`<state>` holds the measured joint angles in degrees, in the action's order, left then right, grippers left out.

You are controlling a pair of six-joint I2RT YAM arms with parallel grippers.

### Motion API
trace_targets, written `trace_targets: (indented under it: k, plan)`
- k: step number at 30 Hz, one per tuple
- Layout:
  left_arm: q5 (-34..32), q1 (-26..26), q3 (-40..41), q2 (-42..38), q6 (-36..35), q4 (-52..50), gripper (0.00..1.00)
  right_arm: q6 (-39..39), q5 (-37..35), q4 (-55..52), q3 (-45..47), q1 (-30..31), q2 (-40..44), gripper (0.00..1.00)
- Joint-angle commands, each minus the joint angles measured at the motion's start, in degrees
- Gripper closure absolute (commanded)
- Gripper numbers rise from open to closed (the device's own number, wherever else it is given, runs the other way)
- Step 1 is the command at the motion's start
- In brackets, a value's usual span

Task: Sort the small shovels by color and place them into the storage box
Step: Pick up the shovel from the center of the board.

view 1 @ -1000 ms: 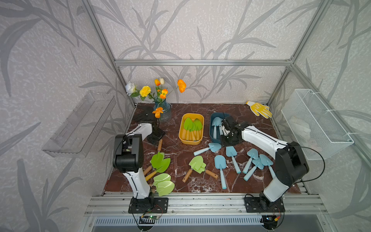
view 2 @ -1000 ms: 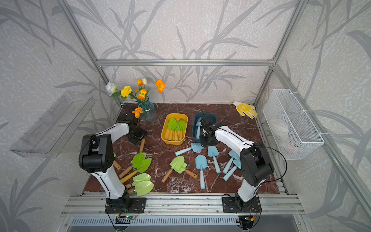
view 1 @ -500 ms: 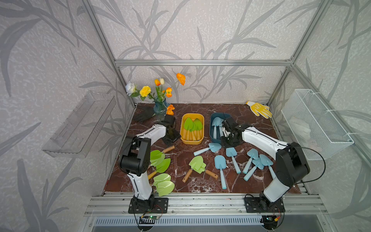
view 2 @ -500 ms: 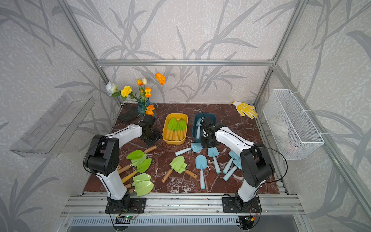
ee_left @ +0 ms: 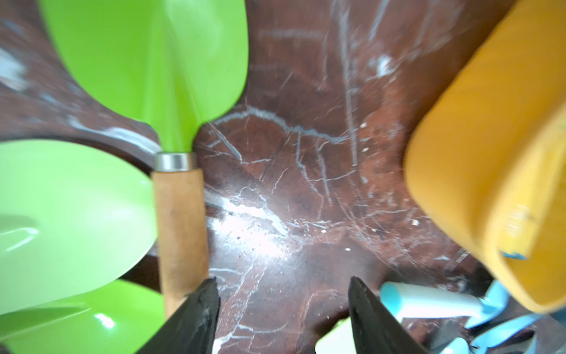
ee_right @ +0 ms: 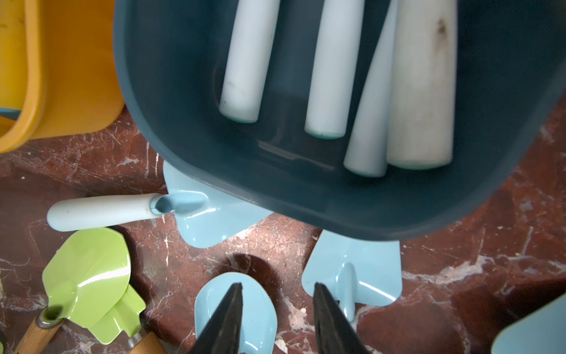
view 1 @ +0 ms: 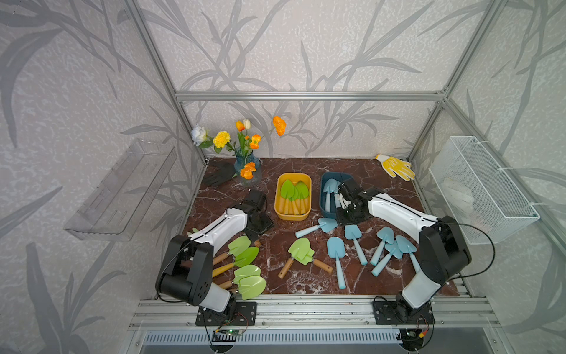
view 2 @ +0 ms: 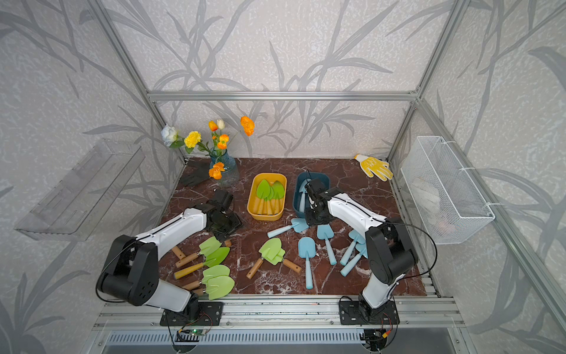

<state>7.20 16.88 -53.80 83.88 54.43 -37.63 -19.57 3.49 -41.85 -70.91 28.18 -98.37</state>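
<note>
On yellow box [ee_left: 477, 147], a label [ee_left: 517, 233] (writing blurred)

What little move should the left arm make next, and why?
Probably slide the left gripper sideways until it straddles the wooden handle of the green shovel beside it. Its jaws stand open and empty above bare table, that handle lies right next to one finger, and the yellow box holding green shovels is close by.
</note>
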Motion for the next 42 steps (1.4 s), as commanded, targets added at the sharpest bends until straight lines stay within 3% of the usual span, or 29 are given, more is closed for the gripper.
trace_targets:
  k: [1,9,16,22,30,36,42]
  plan:
    - [-4.65,-0.09,-2.85,-2.28,-1.92,-4.12,0.32,0.92,0.65,-0.07,-2.71,0.84,-2.21,0.6]
    - [-7.9,-0.26,-2.98,-1.83,0.89,-10.0,0.32,1.5,2.21,0.01,-4.78,2.31,-4.04,0.6]
    - [-3.07,-0.51,-0.09,3.02,4.36,-6.32,0.33,2.41,2.5,-0.35,-4.63,2.3,-4.2,0.6]
    - [-1.69,-1.07,-1.36,8.8,3.95,-5.19,0.41,2.66,1.9,-0.78,-4.24,2.24,-3.89,0.6]
    - [-2.1,-1.32,-5.27,15.05,1.51,-5.53,0.64,2.43,0.89,-0.72,-3.13,2.28,-3.5,0.6]
    - [-4.87,-1.34,-9.66,16.01,-2.34,-9.93,1.0,1.66,0.55,-0.6,-2.87,2.3,-3.37,0.61]
    - [-8.81,0.11,-18.78,11.06,-10.36,-19.38,1.0,0.3,0.58,0.12,-2.34,2.28,-2.89,0.61]
